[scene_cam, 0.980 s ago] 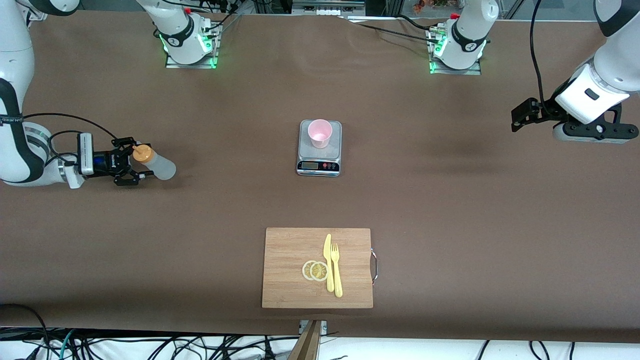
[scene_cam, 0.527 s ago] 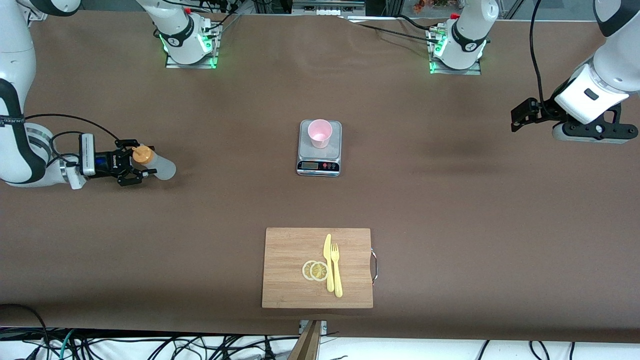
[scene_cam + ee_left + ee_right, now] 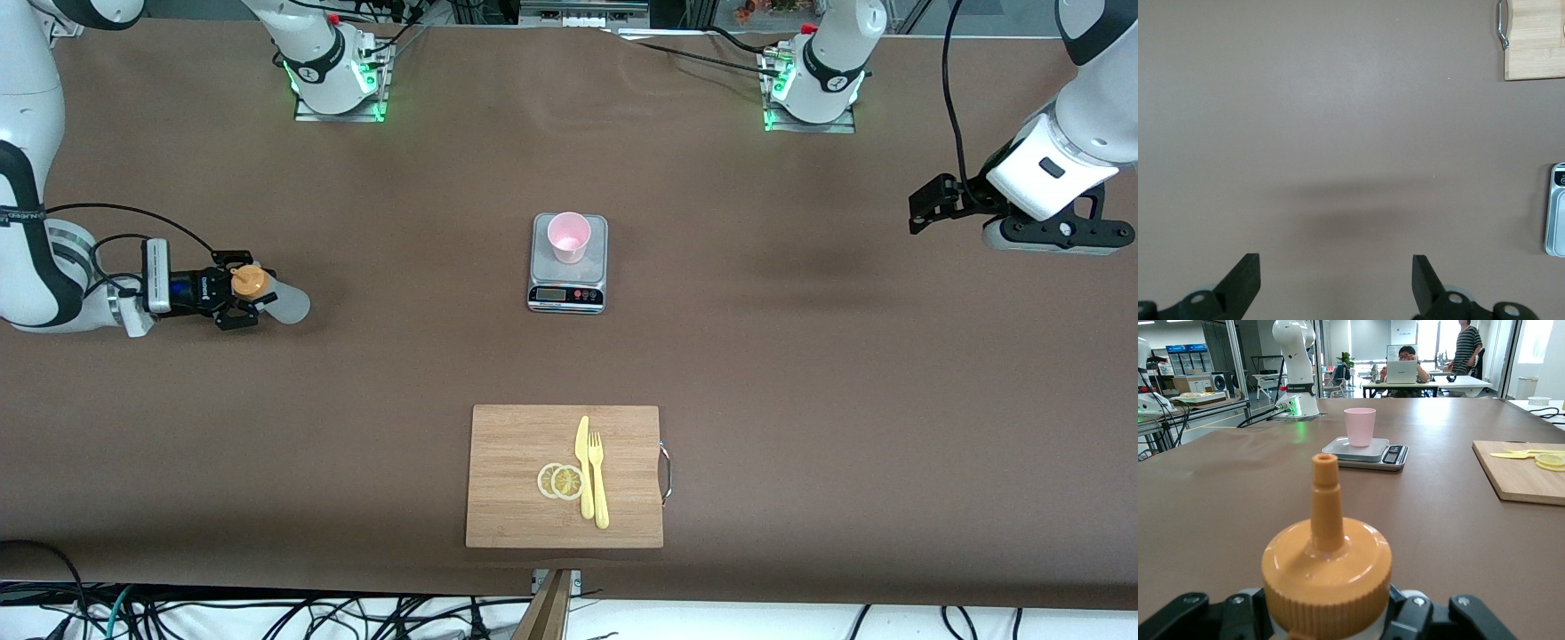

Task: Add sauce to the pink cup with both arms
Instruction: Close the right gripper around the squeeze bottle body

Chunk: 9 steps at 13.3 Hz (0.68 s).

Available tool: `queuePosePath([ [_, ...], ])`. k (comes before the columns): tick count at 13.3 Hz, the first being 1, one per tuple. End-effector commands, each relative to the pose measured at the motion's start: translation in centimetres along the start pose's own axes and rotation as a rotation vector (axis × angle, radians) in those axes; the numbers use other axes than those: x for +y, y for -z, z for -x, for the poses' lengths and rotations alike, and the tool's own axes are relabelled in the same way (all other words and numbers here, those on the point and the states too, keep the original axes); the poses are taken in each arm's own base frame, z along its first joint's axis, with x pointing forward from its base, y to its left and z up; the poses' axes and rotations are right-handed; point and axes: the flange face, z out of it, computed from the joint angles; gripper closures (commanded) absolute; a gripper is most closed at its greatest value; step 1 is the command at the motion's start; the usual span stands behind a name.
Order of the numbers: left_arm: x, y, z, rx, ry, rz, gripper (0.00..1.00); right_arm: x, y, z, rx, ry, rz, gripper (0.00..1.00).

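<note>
Two arms shared the table. Right gripper, at 9 o'clock from the pink cup, had its fingers closed on the sauce bottle just under the orange cap. Soft, light and likely squeezable, it suits a hold at the shoulder. Left gripper waited with fingers open at 3 o'clock. The cup sat on the scale.

My black right gripper held the whitish sauce with its orange cap. The pink cup sat on a grey scale. The table was brown, the board pale wood, knife and fork yellow; my left gripper black
</note>
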Motion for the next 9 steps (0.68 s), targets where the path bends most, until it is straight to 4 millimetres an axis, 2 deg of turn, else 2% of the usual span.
queuePosePath([
  [1, -0.3, 0.6, -0.4, -0.005, -0.014, -0.018, 0.0, 0.1, 0.3, -0.5, 0.005, 0.017, 0.009, 0.67],
  [4, -0.2, 0.5, -0.4, -0.007, -0.015, -0.018, 0.0, 0.5, 1.1, -2.1, -0.019, 0.023, 0.01, 0.7],
  [7, -0.3, 0.5, -0.4, -0.007, -0.014, -0.018, 0.0, 1.2, 0.6, -3.1, -0.036, 0.015, 0.0, 0.71],
  [9, -0.3, 0.5, -0.4, -0.007, -0.014, -0.018, 0.0, 1.9, 0.4, -4.7, -0.051, 0.007, -0.009, 0.72],
])
